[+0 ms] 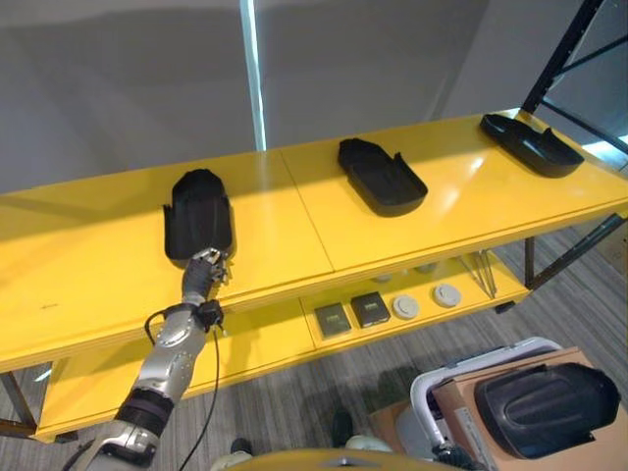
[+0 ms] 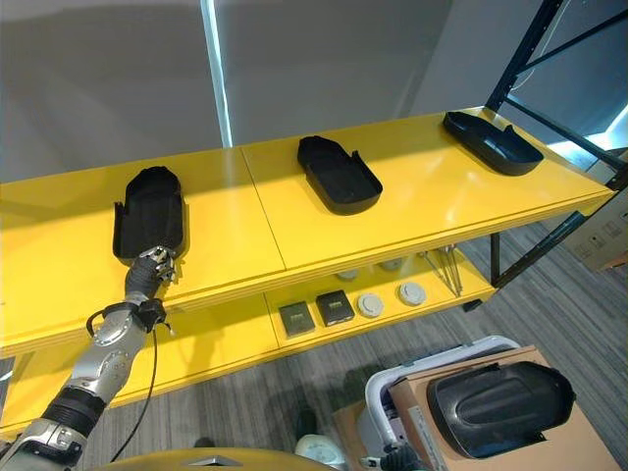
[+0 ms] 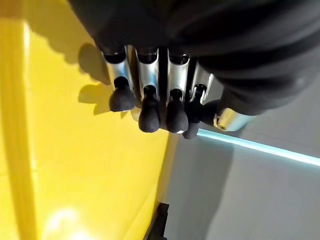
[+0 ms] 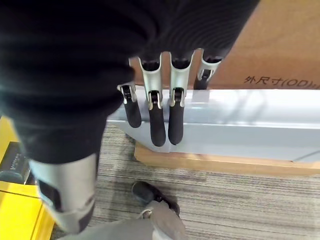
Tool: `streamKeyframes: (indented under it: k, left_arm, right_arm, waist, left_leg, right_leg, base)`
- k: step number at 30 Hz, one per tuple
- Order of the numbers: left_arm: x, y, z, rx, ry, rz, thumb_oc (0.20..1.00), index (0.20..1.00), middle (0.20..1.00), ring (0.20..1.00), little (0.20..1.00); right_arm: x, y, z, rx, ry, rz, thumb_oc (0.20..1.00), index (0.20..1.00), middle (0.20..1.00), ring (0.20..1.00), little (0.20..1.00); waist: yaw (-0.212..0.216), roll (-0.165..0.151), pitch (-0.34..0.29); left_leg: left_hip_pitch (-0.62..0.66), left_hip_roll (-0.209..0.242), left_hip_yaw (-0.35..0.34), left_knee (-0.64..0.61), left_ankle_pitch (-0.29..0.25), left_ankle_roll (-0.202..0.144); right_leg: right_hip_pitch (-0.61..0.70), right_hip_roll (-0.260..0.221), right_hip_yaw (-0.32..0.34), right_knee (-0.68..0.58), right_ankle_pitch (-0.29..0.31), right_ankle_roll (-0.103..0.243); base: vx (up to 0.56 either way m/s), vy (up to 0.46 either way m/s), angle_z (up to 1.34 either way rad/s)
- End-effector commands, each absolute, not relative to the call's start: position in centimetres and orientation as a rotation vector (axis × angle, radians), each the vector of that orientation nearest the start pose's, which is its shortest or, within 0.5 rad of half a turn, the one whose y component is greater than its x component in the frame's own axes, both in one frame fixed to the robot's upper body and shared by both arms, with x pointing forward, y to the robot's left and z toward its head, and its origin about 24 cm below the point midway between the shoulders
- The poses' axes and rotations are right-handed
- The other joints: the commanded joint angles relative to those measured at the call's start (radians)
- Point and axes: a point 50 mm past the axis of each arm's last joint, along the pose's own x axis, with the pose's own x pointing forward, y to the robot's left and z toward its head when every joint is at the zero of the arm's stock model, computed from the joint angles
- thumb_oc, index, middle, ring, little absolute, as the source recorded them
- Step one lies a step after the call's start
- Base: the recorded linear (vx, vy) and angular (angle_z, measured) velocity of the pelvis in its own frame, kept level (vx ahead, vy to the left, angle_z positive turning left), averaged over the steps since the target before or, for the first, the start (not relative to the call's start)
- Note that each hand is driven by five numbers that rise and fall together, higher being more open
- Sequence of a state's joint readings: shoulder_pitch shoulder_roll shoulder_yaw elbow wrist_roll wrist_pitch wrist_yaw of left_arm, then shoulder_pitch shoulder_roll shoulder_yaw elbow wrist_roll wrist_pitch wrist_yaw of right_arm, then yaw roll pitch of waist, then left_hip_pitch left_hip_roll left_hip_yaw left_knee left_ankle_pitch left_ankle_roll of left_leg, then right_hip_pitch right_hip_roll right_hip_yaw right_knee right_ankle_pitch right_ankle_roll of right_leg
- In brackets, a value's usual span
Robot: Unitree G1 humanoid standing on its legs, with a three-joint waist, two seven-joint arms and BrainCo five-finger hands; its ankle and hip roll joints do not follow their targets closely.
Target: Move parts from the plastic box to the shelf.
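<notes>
1. Left hand (image 1: 206, 267) reaches up to the near end of a black part (image 1: 199, 214) lying on the top board of the yellow shelf (image 1: 294, 221). Its fingers sit at the part's edge, and I cannot tell from the left eye view whether they hold it or have let go. 2 more black parts lie further along the shelf, a middle part (image 1: 383, 177) and a far part (image 1: 530, 143), well apart from each other.

2. In the right eye view another black part (image 2: 500, 394) rests on a cardboard box (image 2: 535, 446) beside the grey plastic box (image 2: 432, 378). It is a dark, shallow, moulded shell with a raised rim.

3. Left wrist view: the fingers (image 3: 150, 112) are curled closed over bare yellow board, clasping nothing visible. I judge the part still held. The hand should open before it lifts so it does not drag the part.

4. Right wrist view: the right hand (image 4: 157, 117) hangs slack, fingers straight, by the plastic box's grey rim (image 4: 250, 125), holding nothing.
</notes>
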State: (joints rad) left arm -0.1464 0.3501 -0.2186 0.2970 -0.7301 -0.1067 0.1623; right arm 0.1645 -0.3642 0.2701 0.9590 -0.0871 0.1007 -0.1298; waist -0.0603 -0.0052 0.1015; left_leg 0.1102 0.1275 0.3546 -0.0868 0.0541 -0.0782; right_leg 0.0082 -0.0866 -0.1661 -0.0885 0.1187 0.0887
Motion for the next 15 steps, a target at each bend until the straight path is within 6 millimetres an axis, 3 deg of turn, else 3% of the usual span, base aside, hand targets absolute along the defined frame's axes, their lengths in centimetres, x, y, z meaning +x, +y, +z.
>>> streamKeyframes:
  k: [1, 4, 9, 14, 15]
  left_arm:
    - [29.1, 19.4, 4.0, -0.370, 0.077, 0.106, 0.200, 0.200, 0.200, 0.200, 0.200]
    - [29.3, 20.4, 2.6, -0.305, 0.154, 0.196, 0.200, 0.200, 0.200, 0.200, 0.200]
    - [29.7, 21.3, 2.0, -0.255, 0.168, 0.228, 0.200, 0.200, 0.200, 0.200, 0.200]
    - [30.0, 20.9, 2.8, -0.228, 0.113, 0.160, 0.200, 0.200, 0.200, 0.200, 0.200]
    - [30.1, 20.3, 3.7, -0.220, 0.067, 0.097, 0.200, 0.200, 0.200, 0.200, 0.200]
  right_arm:
    - [6.0, -26.3, -15.0, -0.621, 1.269, 0.032, 1.000, 1.000, 1.000, 1.000, 1.000]
    - [6.2, -26.3, -15.0, -0.627, 1.267, 0.043, 1.000, 1.000, 1.000, 1.000, 1.000]
    - [6.1, -26.2, -15.1, -0.635, 1.270, 0.049, 1.000, 1.000, 1.000, 1.000, 1.000]
    - [6.1, -26.3, -15.1, -0.637, 1.268, 0.047, 1.000, 1.000, 1.000, 1.000, 1.000]
    - [6.2, -26.3, -15.1, -0.636, 1.262, 0.045, 1.000, 1.000, 1.000, 1.000, 1.000]
  waist:
    - [-0.012, 0.023, 0.041]
    - [-0.017, 0.024, 0.038]
    - [-0.026, 0.023, 0.038]
    - [-0.025, 0.023, 0.044]
    - [-0.022, 0.023, 0.048]
  left_leg:
    - [-0.012, 0.048, -0.030, 0.041, -0.057, 0.000]
    - [-0.013, 0.048, -0.030, 0.041, -0.056, -0.001]
    - [-0.012, 0.049, -0.025, 0.043, -0.056, -0.001]
    - [-0.016, 0.049, -0.026, 0.044, -0.057, -0.001]
    - [-0.017, 0.049, -0.028, 0.044, -0.057, 0.000]
  right_leg:
    - [0.053, -0.071, 0.007, 0.026, -0.082, 0.067]
    - [0.051, -0.072, 0.008, 0.030, -0.084, 0.070]
    - [0.049, -0.073, 0.012, 0.032, -0.085, 0.073]
    - [0.045, -0.072, 0.015, 0.033, -0.086, 0.071]
    - [0.044, -0.072, 0.014, 0.033, -0.086, 0.070]
  base:
    - [0.00, 0.000, 0.00]
    - [0.00, 0.000, 0.00]
    - [0.00, 0.000, 0.00]
    - [0.00, 0.000, 0.00]
    - [0.00, 0.000, 0.00]
